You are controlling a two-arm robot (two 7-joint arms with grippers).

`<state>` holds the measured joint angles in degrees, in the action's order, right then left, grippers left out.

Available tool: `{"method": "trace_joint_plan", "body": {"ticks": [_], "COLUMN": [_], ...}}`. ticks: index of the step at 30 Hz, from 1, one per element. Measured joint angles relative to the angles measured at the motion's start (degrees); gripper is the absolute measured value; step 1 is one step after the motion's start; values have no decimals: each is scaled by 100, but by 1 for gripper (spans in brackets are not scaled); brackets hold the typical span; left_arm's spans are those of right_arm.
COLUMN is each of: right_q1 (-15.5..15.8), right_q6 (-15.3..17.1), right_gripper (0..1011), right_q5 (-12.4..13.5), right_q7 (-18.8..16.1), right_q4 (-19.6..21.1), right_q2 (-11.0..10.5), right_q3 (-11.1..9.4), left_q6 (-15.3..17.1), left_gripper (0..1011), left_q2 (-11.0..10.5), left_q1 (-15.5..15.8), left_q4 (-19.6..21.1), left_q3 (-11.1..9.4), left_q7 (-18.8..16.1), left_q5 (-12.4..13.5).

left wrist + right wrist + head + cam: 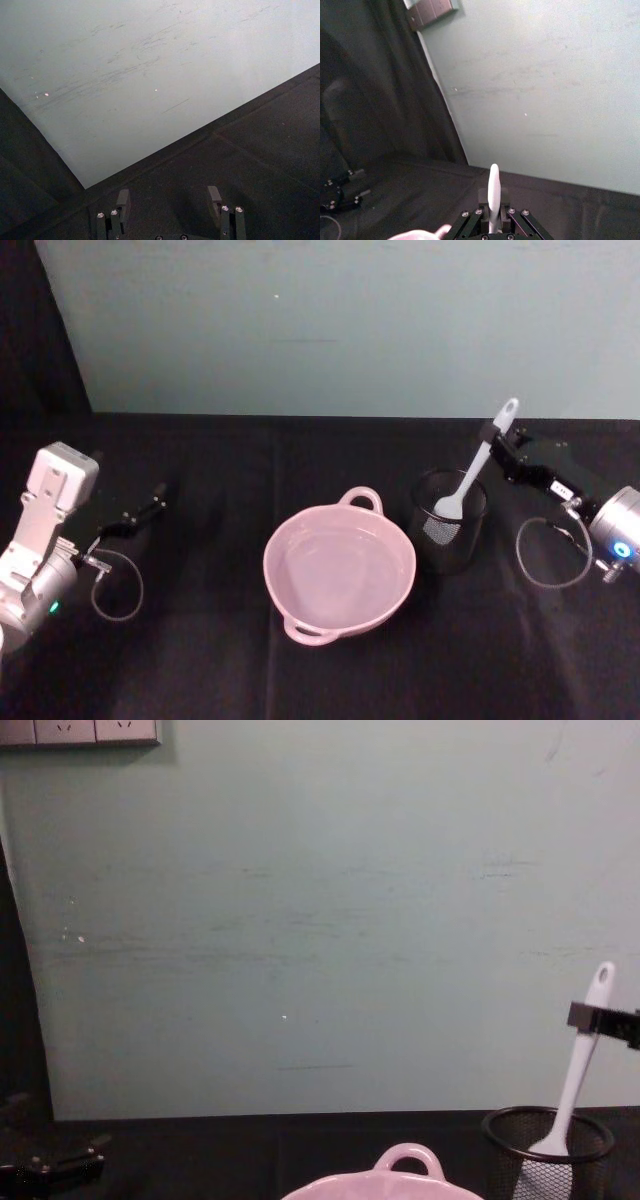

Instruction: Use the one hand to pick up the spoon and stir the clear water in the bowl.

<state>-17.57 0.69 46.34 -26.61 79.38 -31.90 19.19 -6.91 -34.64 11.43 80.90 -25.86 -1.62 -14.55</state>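
- Gripping the spoon (478, 472) high on its handle: right gripper (492, 433), fingers clamped, at the bowl's 2 o'clock.
- Spoon tilted, blade down inside the black mesh cup (447, 525).
- Pink bowl (275, 555) just beside the cup, at the cup's 8 o'clock.
- Left gripper (158, 498) parked at the bowl's 9 o'clock, fingers spread, holding nothing.

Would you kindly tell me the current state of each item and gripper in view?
spoon: leaning, blade inside the mesh cup.
right gripper: jaws shut on the spoon handle.
mesh cup: upright beside the bowl.
bowl: upright, holds clear water.
left gripper: jaws open, empty, parked at left.
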Motion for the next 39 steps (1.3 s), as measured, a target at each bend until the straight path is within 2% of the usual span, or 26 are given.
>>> {"method": "trace_joint_plan", "body": {"ticks": [8, 22, 29, 39], "right_q1": [68, -117, -212, -307], "right_q6": [3, 183, 341, 532], "right_gripper": [124, 124, 125, 125], "right_q5": [-118, -873, -1085, -1198], "right_q7": [6, 73, 68, 60], "right_q4": [429, 1082, 1286, 1438], "right_q2": [-11, -250, -351, -402], "right_q3": [-119, -68, -85, -114], "left_q6": [0, 0, 0, 0], "left_gripper": [1005, 1005, 1005, 1005], "left_q2": [0, 0, 0, 0], "left_q1": [0, 0, 0, 0], "left_q4": [0, 0, 0, 0], "left_q3": [0, 0, 0, 0], "left_q7": [0, 0, 0, 0], "left_q5": [0, 0, 0, 0]}}
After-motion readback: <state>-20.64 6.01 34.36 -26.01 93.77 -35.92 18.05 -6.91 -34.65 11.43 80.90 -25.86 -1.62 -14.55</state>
